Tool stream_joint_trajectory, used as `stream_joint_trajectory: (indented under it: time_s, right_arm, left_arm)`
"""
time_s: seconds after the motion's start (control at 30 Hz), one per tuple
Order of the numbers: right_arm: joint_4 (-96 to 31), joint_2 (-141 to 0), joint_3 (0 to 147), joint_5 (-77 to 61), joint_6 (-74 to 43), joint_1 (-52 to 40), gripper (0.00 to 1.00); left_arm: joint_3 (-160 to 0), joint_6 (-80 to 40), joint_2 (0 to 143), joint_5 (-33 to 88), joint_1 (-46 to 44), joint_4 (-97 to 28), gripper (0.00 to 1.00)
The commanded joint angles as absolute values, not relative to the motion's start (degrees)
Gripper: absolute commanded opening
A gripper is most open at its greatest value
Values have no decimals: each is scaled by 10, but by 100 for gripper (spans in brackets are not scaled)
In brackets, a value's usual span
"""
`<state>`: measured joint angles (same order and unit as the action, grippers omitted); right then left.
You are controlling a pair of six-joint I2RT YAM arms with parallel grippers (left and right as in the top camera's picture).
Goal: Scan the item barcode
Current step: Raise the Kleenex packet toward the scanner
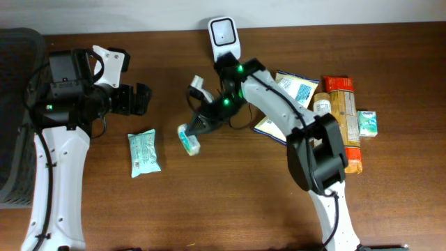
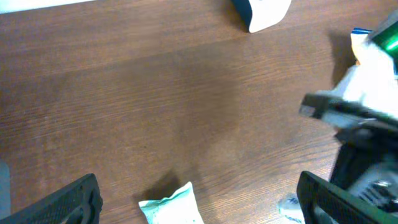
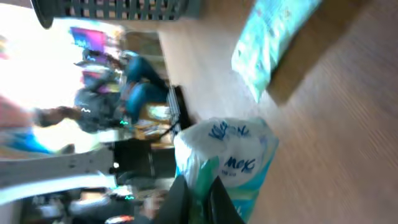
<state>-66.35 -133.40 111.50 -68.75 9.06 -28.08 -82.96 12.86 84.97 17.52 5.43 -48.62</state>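
A white and teal tissue pack lies just left of the table's middle. My right gripper is shut on its upper edge. In the right wrist view the pack shows blue lettering, and the dark fingers pinch its green edge. The white barcode scanner stands at the back centre, behind the right arm. My left gripper hangs open at the left with nothing between its fingers. No barcode shows.
A second teal packet lies left of the held pack, below the left gripper, also seen as packet. Boxes and packets are piled at the right. A dark basket stands at the left edge.
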Motion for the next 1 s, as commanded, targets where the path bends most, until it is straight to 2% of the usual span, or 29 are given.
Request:
stream_joint_trajectory:
  time_s: [0.0,0.1,0.13,0.17,0.27,0.43,0.53,0.6,0.67,0.8,0.97]
  right_arm:
    - [-551,-1344,1001,-663,-24,-256,4]
    - [-531,-1344,979,-528,-74,-237,4]
    - [-531,-1344,979,-498,-87,-234,8]
    - [-535,-1344,979,-464,-97,-231,30]
    - [-570,-1343,989,-339,-117,-228,37]
    - [-695,-1340,1091,-143,-125,-224,39]
    - [-781,-1340,1175,-170,-118,-225,39]
    - [-815,-1340,1181,-283,-61,-234,39]
    - [-814,-1344,1155,-340,-27,-248,42]
    - [-762,-1344,1064,-370,-22,-268,46]
    - [-731,-1344,1047,-353,-30,-281,50]
  left_arm:
    - [-837,138,842,176,55,-487,99]
    - [-837,138,842,176,55,-487,99]
    - [-837,138,842,176,55,-487,99]
    - [-837,138,842,176,55,-487,99]
    - [-837,138,842,176,55,-487,99]
    - [-837,138,842,176,55,-487,99]
    - [-837,138,842,176,55,-487,99]
    - [-837,138,842,176,55,-487,99]
    - [-837,138,842,176,55,-487,99]
    - [-837,138,842,176,55,-487,99]
    - [-837,138,842,176,55,-487,99]
